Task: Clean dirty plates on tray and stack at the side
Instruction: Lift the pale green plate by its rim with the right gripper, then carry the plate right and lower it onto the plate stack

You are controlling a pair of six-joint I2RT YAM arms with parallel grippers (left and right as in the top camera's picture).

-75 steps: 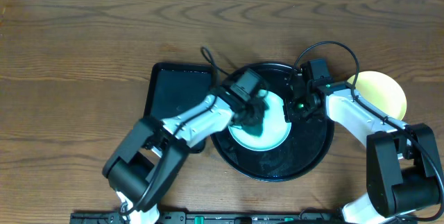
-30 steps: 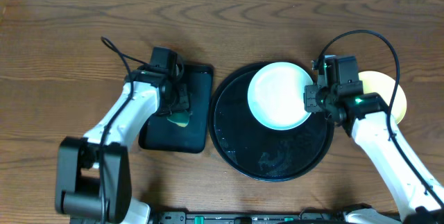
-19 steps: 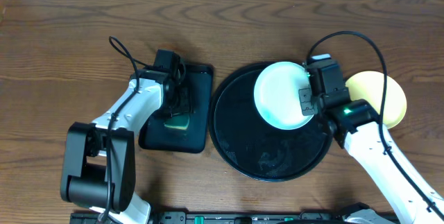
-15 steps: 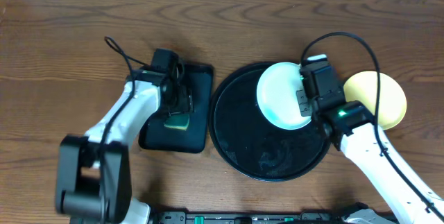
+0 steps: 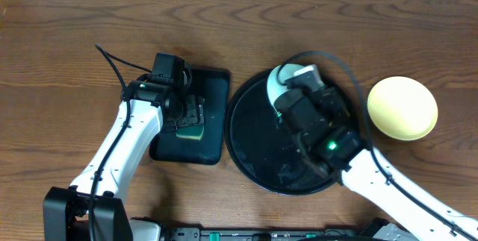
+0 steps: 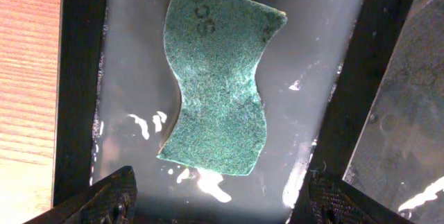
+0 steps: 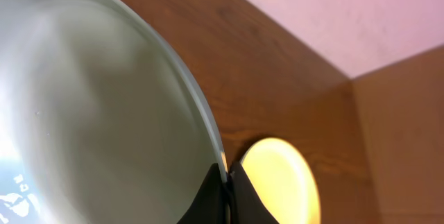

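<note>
My right gripper is shut on the rim of a pale mint-blue plate. It holds the plate tilted up on edge above the round black tray. From overhead only a slice of this plate shows beside the right arm. A yellow plate lies on the table to the right of the tray, and it also appears behind the fingers as the yellow plate. My left gripper is open just above a green sponge, not touching it.
The sponge lies flat on a wet rectangular black tray left of the round tray. The left gripper hovers over it. Water streaks glisten on the round tray's near side. Bare wooden table surrounds both trays.
The left gripper opened and released the sponge onto the rectangular tray. The right arm lifted the mint plate and tipped it on edge over the round tray.
</note>
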